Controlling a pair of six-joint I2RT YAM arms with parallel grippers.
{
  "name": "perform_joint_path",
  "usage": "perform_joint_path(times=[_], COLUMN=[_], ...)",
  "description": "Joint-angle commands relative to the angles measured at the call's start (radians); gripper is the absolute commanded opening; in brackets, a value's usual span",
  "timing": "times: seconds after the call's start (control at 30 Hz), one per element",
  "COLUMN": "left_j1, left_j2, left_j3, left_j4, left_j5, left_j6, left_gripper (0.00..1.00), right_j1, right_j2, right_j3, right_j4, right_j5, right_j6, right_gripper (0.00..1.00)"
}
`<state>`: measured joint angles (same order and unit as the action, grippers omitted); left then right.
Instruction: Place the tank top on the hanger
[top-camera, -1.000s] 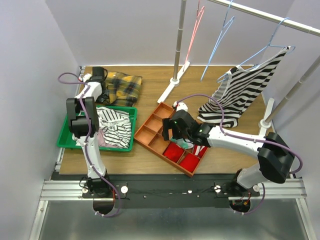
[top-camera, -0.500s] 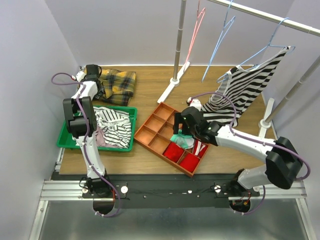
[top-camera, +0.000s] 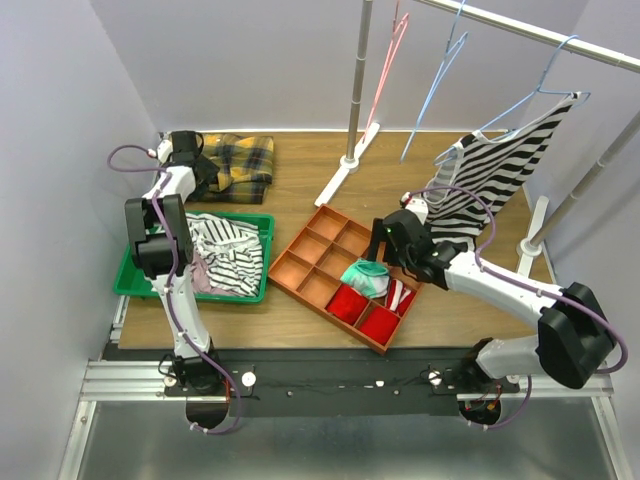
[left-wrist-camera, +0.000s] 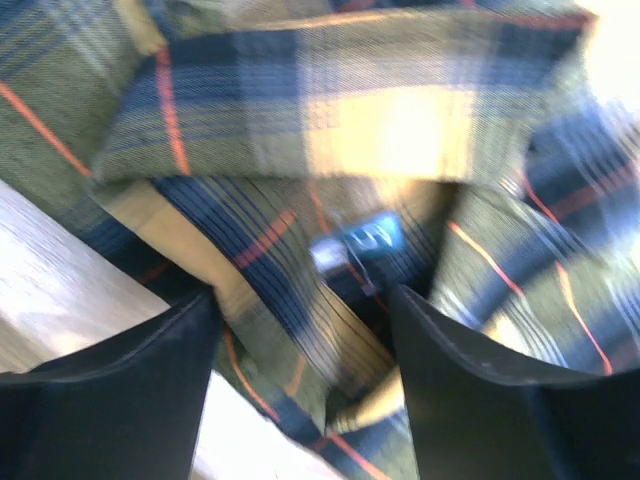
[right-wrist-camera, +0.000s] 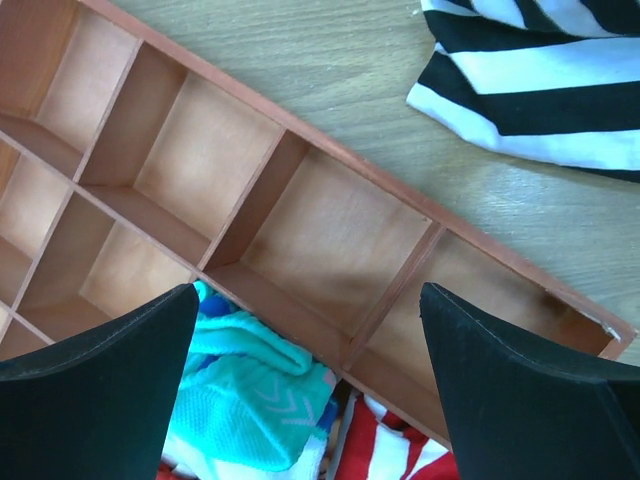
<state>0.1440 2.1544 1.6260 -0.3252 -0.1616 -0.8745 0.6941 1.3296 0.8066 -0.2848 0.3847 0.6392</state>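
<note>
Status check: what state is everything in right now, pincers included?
tank top: hanging on the hanger, hem on the table.
hanger: hooked on the rail.
left pincer: open above plaid shirt.
right pincer: open above orange divider tray.
plaid shirt: crumpled on table.
striped cloth: bunched in green tray.

Right gripper (right-wrist-camera: 308, 295) jaws wide apart over wooden divider tray (right-wrist-camera: 250, 170); teal cloth (right-wrist-camera: 255, 385) in a lower compartment, tank top (right-wrist-camera: 540, 90) hem on table (right-wrist-camera: 330, 60), upper right.

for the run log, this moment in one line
left gripper open over plaid shirt | right gripper open over tray | tank top partly on hanger
</note>
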Motion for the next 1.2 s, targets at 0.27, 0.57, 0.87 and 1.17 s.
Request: perform_joint_path(times=[0.27, 0.57, 0.87, 1.17], left_j1=[-0.133, -0.354, -0.628, -0.693], left_j2=[-0.309, -0.422, -0.449, -0.404], left_j3=[-0.130, -0.262, -0.344, -0.388], left_j4=[0.035, -0.008, -0.055, -0.075], left_j5=[0.024, -0.064, -0.102, -0.150], left_j6=[0.052, 0.101, 0.201, 0.264], left_gripper=[0.83, 0.63, 0.47, 0.47], right_j1=[-0.054, -0.053, -0.054, -0.054], right_j2=[0.042, 0.089, 0.033, -0.013], right_j3=[0.039, 0.043, 0.006, -0.066], right_j4=[0.059, 0.067, 0.046, 0.044], right_j5=[-0.092, -0.080, 0.017, 0.010], right_j6=[-0.045, -0.065, -0.045, -0.013], right_gripper=[1.00, 0.99, 0.98, 0.98])
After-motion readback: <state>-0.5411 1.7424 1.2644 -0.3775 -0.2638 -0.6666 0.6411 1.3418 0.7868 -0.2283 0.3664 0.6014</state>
